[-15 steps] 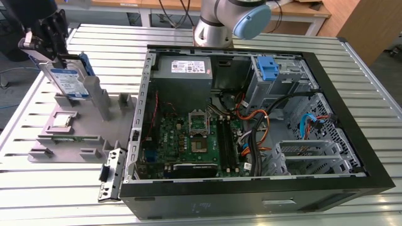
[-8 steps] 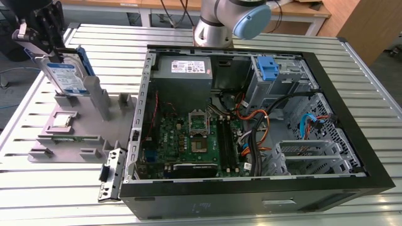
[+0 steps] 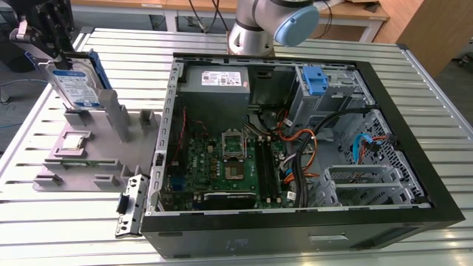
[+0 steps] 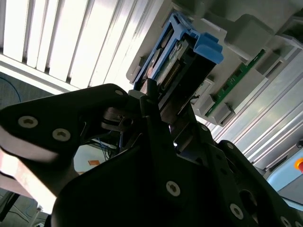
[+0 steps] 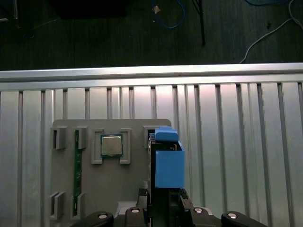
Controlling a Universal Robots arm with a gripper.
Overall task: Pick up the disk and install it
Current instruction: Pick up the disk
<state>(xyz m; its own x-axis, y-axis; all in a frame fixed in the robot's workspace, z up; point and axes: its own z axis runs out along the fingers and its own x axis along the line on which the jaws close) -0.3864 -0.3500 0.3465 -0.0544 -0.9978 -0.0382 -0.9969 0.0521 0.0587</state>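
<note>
Here, one disk (image 3: 77, 87), one claw (image 3: 61, 59) clamping it

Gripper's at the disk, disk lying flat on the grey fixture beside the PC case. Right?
No. The exterior view shows the disk standing upright in the grey fixture, not flat. The gripper is at it, beside the PC case.

Black gripper (image 4: 158, 101) clamps the disk (image 4: 173, 66) edge-on in its blue carrier, with a grey holder (image 4: 251, 28) and slatted counter (image 4: 71, 38) beyond
</note>
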